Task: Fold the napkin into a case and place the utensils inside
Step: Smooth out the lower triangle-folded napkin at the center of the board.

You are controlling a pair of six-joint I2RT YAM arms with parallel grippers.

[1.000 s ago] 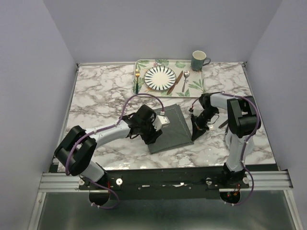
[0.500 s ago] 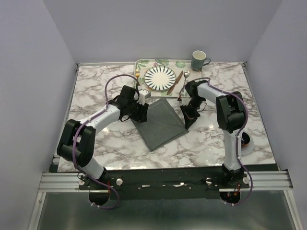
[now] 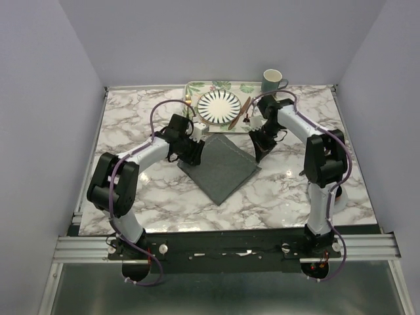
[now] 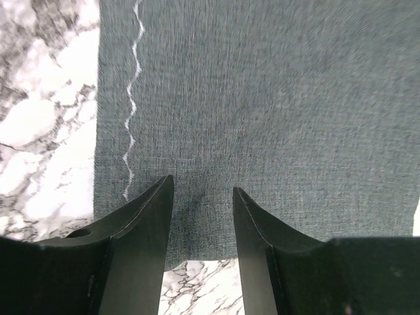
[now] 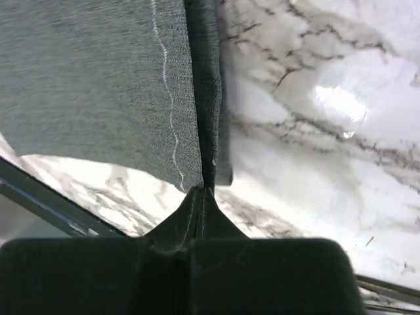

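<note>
Robotics laboratory test cell: a marble-patterned desk (image 3: 131, 118) is boxed in by plain pale walls (image 3: 216, 39). A left arm (image 3: 141, 154) and a right arm (image 3: 298, 125), both trailing purple cables, are bolted to an aluminium rail (image 3: 72, 248) along the bottom of the frame. A place setting is staged at upper centre: a leaf-print tray (image 3: 191, 87), a striped plate (image 3: 220, 105) and a mug (image 3: 272, 82), with the napkin (image 3: 220, 167) spread below them.

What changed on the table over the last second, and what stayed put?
The right fingers, shut on the napkin's right side, and the left fingers, open over its left side, both moved toward the tray. The napkin went with them and rotated. Tray, plate and mug did not move.
</note>
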